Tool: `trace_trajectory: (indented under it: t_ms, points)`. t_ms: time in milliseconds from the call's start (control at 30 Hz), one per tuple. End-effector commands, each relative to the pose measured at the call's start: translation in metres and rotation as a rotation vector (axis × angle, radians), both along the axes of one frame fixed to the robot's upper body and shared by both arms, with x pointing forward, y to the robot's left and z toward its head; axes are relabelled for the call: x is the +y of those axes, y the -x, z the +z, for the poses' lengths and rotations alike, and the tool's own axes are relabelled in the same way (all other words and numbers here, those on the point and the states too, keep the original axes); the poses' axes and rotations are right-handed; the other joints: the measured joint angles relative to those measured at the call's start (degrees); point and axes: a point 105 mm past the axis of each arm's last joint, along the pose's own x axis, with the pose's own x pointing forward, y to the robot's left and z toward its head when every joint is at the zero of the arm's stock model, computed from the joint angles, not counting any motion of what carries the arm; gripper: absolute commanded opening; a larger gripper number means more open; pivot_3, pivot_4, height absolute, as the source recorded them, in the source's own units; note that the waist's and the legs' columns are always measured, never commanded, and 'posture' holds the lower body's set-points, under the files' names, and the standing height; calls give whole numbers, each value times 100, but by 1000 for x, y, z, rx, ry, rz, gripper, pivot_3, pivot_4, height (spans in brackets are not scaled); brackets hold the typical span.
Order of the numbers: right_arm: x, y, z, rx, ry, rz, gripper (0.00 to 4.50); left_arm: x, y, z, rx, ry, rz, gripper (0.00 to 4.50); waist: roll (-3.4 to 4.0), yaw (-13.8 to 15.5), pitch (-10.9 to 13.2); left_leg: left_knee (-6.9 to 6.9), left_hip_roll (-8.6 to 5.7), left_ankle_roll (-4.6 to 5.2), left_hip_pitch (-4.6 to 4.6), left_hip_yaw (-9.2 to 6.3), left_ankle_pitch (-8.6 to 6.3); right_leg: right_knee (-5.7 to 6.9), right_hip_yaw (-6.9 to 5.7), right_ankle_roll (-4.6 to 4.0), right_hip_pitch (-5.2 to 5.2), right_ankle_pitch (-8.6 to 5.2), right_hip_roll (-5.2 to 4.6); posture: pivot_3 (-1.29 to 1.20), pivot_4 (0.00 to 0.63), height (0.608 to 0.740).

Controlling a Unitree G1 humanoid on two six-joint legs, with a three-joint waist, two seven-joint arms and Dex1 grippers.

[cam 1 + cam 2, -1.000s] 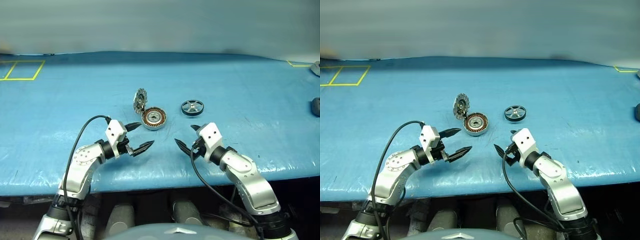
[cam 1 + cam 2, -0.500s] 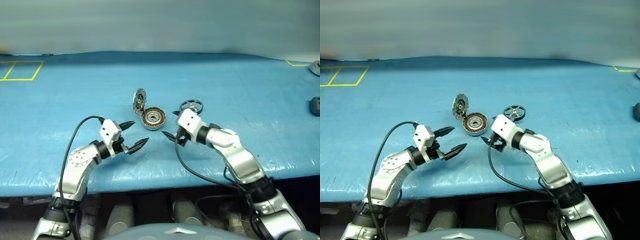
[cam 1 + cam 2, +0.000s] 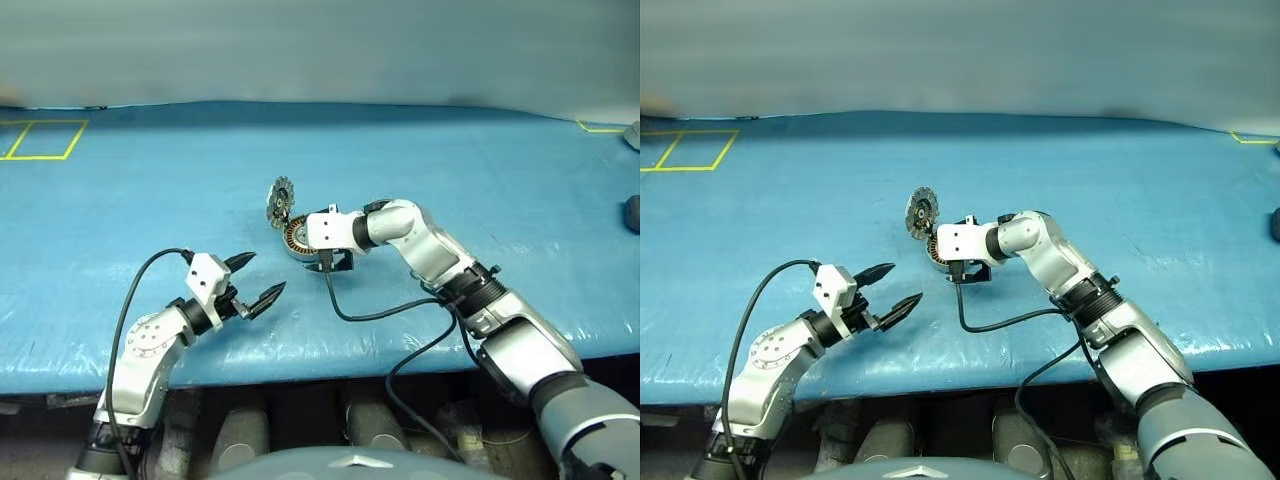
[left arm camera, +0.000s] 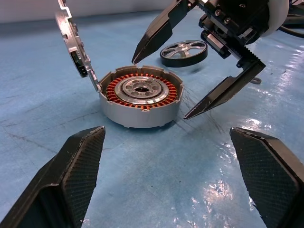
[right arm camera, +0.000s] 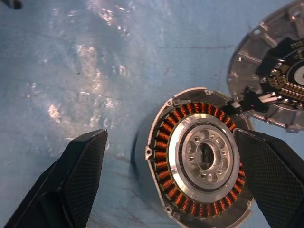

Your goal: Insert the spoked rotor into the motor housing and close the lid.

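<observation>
The motor housing (image 4: 140,102) lies on the blue table with its copper windings showing. Its lid (image 4: 73,45) stands up open at the housing's far left edge (image 3: 278,198). The spoked rotor (image 4: 184,51) lies flat on the table just beyond the housing; in the eye views my right arm covers it. My right gripper (image 3: 335,263) hangs open, tilted down, right over the housing (image 5: 199,156), its fingers (image 4: 223,92) straddling the near right rim with nothing in them. My left gripper (image 3: 266,272) is open and empty, level, a short way in front and left of the housing.
The blue table cover (image 3: 150,180) runs to a front edge just behind my arms. A yellow taped square (image 3: 45,140) marks the far left. Two dark objects (image 3: 631,212) sit at the right edge. My right wrist's black cable (image 3: 370,315) loops over the table.
My right arm has swung left and forward, turning its gripper downward over the housing and covering the rotor in the eye views. The left gripper drew back slightly to the left.
</observation>
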Motion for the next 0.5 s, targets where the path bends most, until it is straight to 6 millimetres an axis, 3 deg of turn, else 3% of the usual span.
trace_trajectory:
  t_ms: [33, 200, 500]
  points:
    - [-1, -5, 13, -45, 55, 61, 4474, -1, 2, 13, -55, 6, 2, 4500, 0, -2, 0, 0, 0, 0, 0, 0, 0, 1, -1, 0, 0, 0, 0, 0, 150, 740]
    - [-7, -17, -4, -85, 158, 52, 4474, -3, 2, 13, -53, 10, -1, 4500, 0, -7, 0, 0, 0, 0, 3, 1, 0, 1, -2, -2, 1, -1, 0, 0, 150, 740]
    - [-4, -19, -15, -99, 193, 82, 4474, -5, 0, 19, -67, 13, -15, 4500, 2, -23, 1, -1, 0, 0, 3, 0, 0, 3, -3, -3, 0, 0, -3, 0, 150, 740]
